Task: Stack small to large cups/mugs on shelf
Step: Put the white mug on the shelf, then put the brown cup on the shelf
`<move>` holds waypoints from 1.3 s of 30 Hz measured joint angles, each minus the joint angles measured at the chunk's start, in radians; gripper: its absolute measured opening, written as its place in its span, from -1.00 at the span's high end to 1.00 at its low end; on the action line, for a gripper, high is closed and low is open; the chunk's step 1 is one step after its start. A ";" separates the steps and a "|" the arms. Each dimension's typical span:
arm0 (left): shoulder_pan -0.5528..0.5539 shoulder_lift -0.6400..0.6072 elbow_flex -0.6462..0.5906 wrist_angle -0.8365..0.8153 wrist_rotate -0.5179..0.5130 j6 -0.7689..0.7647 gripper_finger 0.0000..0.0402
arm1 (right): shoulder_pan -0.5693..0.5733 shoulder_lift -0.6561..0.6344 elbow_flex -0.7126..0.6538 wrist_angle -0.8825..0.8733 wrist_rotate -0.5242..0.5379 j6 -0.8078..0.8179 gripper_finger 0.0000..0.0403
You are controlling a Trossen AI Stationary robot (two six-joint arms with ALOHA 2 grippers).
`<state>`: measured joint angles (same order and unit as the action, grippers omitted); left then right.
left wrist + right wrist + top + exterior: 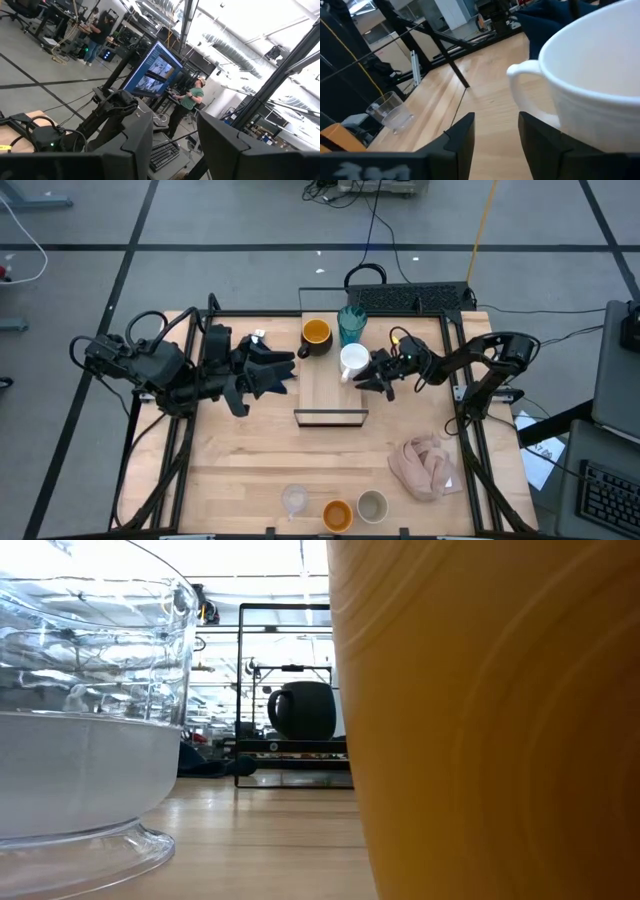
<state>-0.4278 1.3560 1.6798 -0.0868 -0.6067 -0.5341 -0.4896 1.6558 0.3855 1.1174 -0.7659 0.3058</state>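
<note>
The shelf (330,395) lies mid-table, and its dark front edge shows in the low view (290,747). On its far part stand the black mug (316,335), the teal tumbler (351,323) and the white mug (353,360). My right gripper (495,137) is open at the white mug's right side, its fingers just short of the handle (522,72). My left gripper (175,145) (282,372) is open and empty, left of the shelf. The clear glass (294,500), orange cup (337,514) and grey-beige cup (372,506) stand at the near edge. My right gripper comes level at the white mug from the table's right, its gap below the handle. One finger (545,145) lies close against the mug's lower wall (580,120). I cannot tell whether it touches.
A dark navy cloth (262,368) lies left of the shelf under my left gripper. A pink-beige cloth (428,465) lies at the near right. Bare tabletop (250,460) lies between the shelf and the small cups. People stand in the room beyond.
</note>
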 joint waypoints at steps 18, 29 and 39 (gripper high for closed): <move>0.000 0.000 0.000 0.000 -0.001 0.107 0.23 | 0.002 -0.221 0.000 -0.013 -0.185 0.213 0.31; 0.004 0.005 0.000 -0.102 -0.007 0.105 0.23 | 0.161 -0.574 0.000 -0.021 -0.164 0.547 0.31; 0.007 0.034 0.000 -0.318 0.032 -0.063 0.23 | 0.372 -0.858 0.074 -0.029 0.087 0.733 0.31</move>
<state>-0.4206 1.3896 1.6801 -0.4045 -0.5750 -0.5967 -0.1178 0.7979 0.4593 1.0885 -0.6787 1.0389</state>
